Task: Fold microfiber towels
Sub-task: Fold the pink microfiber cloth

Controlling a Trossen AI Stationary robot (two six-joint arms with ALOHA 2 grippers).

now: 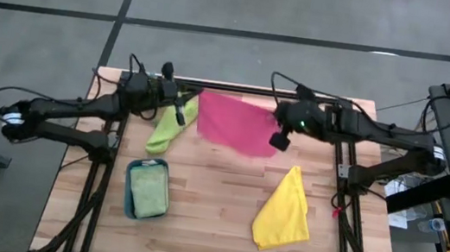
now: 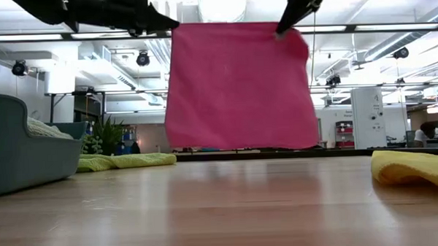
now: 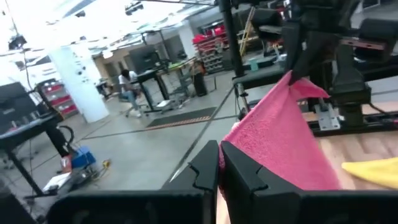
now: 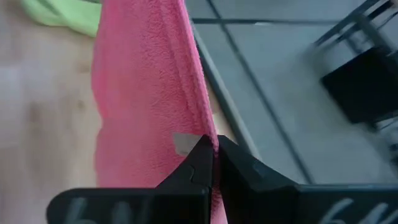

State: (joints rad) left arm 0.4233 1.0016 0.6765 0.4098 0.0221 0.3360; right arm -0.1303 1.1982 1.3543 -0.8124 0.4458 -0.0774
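A pink towel hangs spread like a sheet over the table's far middle. My left gripper is shut on one top corner and my right gripper on the other. From above, the pink towel stretches between the left gripper and the right gripper. A lime green towel lies bunched on the table by the left arm. A yellow towel lies crumpled on the right. A pale sage green towel rests folded inside the teal tray. My left gripper pinches the pink towel's top corner between its two fingers, coming about level from the table's left. The cloth hangs below, clear of the table. My right gripper pinches the other top corner at the hem, slanting down from the right. The top edge runs nearly straight between the two holds, and the lower edge hangs free above the tabletop.
The teal tray stands at the near left, with a small potted plant seen behind it. Bare wood shows in the table's near middle. The dark arm frames run along both sides of the table.
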